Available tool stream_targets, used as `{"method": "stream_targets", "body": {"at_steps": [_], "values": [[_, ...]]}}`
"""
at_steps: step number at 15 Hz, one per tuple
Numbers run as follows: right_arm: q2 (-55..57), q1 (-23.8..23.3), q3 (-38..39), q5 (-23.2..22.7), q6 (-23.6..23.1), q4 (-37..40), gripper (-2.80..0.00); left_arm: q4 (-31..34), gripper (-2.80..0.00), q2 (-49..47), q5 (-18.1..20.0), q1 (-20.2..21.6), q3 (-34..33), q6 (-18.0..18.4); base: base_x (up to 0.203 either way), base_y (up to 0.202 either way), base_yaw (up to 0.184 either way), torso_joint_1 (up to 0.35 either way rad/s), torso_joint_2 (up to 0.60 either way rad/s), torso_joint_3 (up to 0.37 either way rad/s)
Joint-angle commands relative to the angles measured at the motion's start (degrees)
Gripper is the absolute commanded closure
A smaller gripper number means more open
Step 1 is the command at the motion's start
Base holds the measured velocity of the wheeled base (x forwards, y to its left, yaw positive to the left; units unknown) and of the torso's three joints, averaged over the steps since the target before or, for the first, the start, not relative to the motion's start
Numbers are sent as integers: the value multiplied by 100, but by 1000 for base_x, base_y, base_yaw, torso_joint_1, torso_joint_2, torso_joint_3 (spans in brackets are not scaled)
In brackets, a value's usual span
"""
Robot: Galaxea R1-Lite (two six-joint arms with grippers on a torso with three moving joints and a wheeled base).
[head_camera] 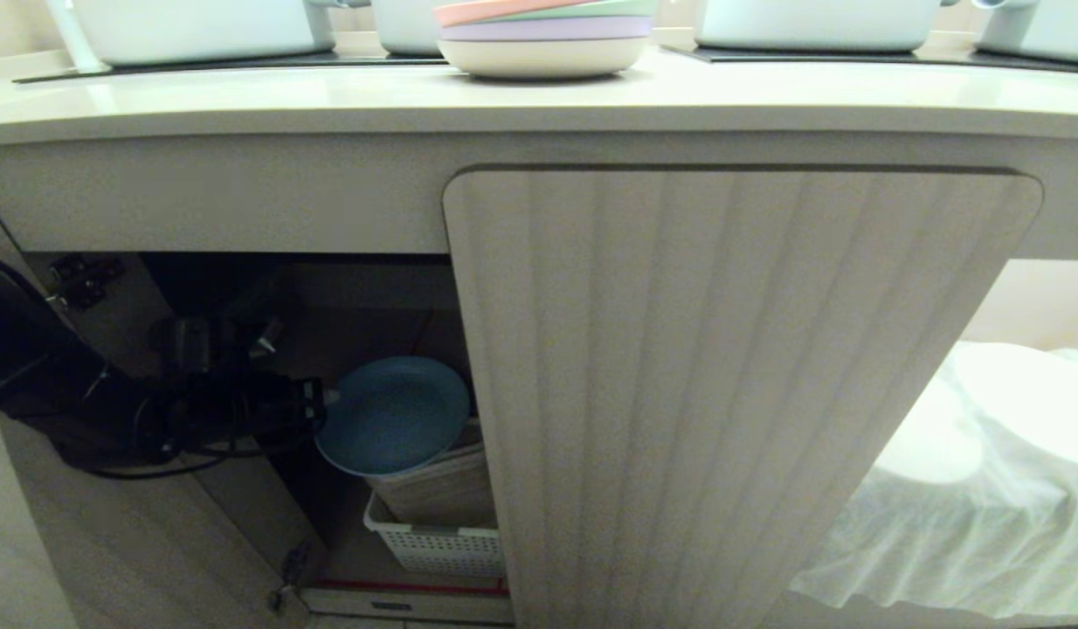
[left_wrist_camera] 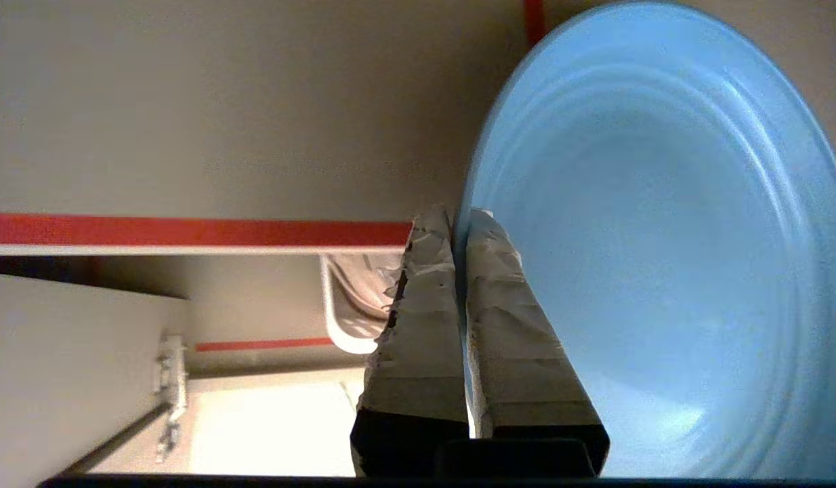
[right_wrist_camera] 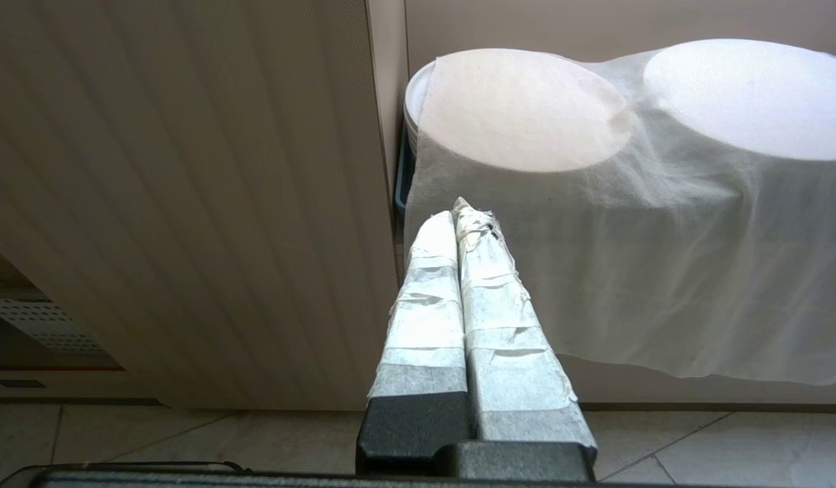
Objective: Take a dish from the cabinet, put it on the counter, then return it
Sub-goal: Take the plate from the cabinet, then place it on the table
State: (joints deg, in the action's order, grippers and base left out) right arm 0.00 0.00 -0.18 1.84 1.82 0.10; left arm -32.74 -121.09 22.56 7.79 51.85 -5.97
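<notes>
The cabinet [head_camera: 242, 288] stands with its left compartment open, and the left gripper [head_camera: 316, 406] reaches into the dark opening from the left. Its taped fingers [left_wrist_camera: 418, 318] are pinched on the rim of the blue dish [head_camera: 392, 415], one finger on each face of the rim; the dish is held tilted inside the compartment, above a white perforated basket [head_camera: 434, 546]. The basket sits on the cabinet floor and holds what looks like folded beige material, though I cannot tell just what it is. A red-edged board [head_camera: 408, 586] runs along the bottom front of the opening. To the right, the fluted door [head_camera: 722, 393] covers only the middle of the cabinet. Above, on the counter [head_camera: 329, 96], a stack of pastel plates [head_camera: 543, 35] stands near the front edge, with pale pots on black mats behind. The right gripper [right_wrist_camera: 462, 210] hangs low beside the fluted door, fingers pressed together on nothing, facing round things draped in white cloth [right_wrist_camera: 662, 237].
</notes>
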Motion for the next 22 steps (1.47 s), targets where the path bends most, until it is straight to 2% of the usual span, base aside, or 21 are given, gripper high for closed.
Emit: {"method": "stream_targets", "body": {"at_steps": [1, 6, 9, 13, 15, 18, 22], "values": [[0, 9, 1, 0, 2, -1, 0, -22, 0, -38, 91, 38, -8, -9, 0, 0, 0, 0, 0, 0], [0, 9, 1, 0, 2, -1, 0, -13, 0, -59, 134, 119, -26, -10, 0, 0, 0, 0, 0, 0], [0, 3, 1, 0, 2, -1, 0, -32, 0, -57, 545, 250, -131, 8, 0, 0, 0, 0, 0, 0], [0, 0, 1, 0, 2, -1, 0, -74, 0, -29, 683, 311, -254, 68, 0, 0, 0, 0, 0, 0], [0, 0, 1, 0, 2, -1, 0, -86, 0, -29, 924, 399, -357, 284, 0, 0, 0, 0, 0, 0], [0, 0, 1, 0, 2, -1, 0, -109, 0, 34, 1479, 671, -456, 641, 0, 0, 0, 0, 0, 0], [0, 0, 1, 0, 2, -1, 0, -124, 0, 200, 1747, 750, -745, 1063, 0, 0, 0, 0, 0, 0]]}}
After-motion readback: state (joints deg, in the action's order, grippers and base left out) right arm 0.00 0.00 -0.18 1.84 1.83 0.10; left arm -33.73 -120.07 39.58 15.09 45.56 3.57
